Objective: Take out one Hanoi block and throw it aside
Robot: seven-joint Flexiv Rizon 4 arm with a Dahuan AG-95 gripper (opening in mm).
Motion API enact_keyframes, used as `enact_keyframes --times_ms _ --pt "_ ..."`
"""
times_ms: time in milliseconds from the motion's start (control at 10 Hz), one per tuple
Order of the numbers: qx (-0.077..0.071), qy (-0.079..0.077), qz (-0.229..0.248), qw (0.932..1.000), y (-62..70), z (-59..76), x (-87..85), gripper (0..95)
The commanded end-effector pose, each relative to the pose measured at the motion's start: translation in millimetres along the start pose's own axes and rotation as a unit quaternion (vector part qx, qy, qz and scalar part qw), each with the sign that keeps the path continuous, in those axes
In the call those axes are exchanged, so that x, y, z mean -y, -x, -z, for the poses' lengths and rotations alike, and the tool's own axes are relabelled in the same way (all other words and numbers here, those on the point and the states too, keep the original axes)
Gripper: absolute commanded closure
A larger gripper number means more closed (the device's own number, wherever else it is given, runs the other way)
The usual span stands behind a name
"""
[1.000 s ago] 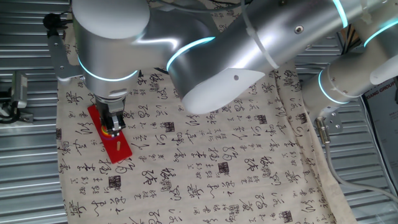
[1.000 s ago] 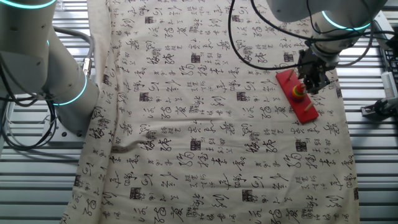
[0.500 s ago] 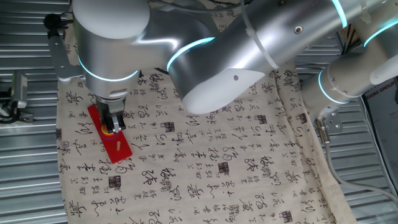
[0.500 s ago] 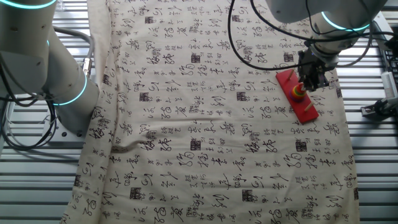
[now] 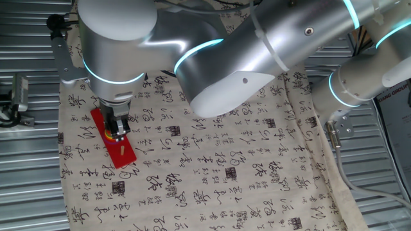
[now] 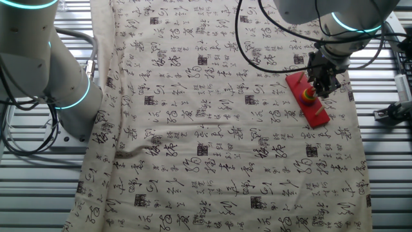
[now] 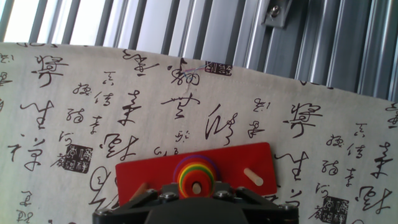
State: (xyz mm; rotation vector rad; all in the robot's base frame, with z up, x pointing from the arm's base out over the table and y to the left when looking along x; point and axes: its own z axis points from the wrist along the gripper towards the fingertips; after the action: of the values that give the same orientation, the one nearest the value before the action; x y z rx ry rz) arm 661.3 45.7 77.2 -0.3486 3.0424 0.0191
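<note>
The gripper hangs directly over the middle of the red board, which lies on a cloth printed with black characters and black seals. The cloth covers a ribbed metal table.

In the hand view the red board runs from 9 o'clock to 3 o'clock across the lower frame. A stack of coloured rings sits on its middle peg, just at 12 o'clock of the gripper body. The stack shows a purple ring at the base, then green, then yellow, then orange. The small red block is on top, around the peg tip. A bare wooden peg stands at 3 o'clock of the stack. A 2nd bare peg is partly visible at 9 o'clock.

The fingertips lie below the frame edge in the hand view. In both fixed views the fingers merge with the stack. I cannot tell whether they are apart, together, or clamped on the block.

In the other fixed view the gripper sits over the stack on the board. The red block is barely resolvable there. The same robot arm's base stands at the cloth's edge at 9 o'clock.
</note>
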Motion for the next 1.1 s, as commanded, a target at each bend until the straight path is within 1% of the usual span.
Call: enact_keyframes --times_ms 100,1100 --pt "-0.001 0.0 0.0 1.0 -0.3 -0.7 -0.1 57.0" --pt "0.004 -0.001 -0.001 1.0 -1.5 -6.4 -0.2 57.0"
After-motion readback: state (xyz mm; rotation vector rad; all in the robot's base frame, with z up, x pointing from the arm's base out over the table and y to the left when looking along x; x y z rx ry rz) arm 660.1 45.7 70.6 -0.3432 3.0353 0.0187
